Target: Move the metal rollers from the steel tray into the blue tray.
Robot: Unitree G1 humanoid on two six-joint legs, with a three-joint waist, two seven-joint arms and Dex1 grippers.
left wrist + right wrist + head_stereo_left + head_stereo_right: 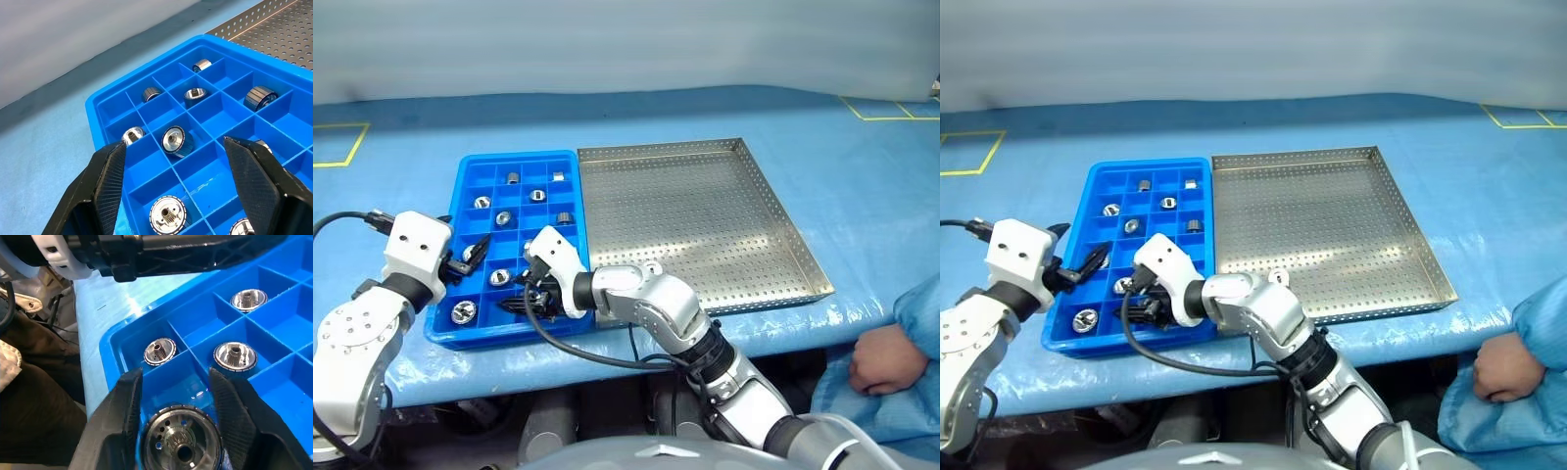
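The table (862,196), under a blue cover, carries both trays side by side and touching. The steel tray (695,220) is the larger; its perforated floor is bare but for one roller near the front edge. The blue tray (470,176) sits to its left, with metal rollers (509,177) lying singly in several compartments.

A person's hand (881,362) in a blue sleeve rests at the table's near right corner.

Left gripper (470,257): over the blue tray's left edge, fingers (110,181) spread apart, nothing between them.

Right gripper (533,299): over the near row of the blue tray. A roller (181,440) sits between its fingers (124,406); cannot tell whether they clamp it or stand slightly off it.
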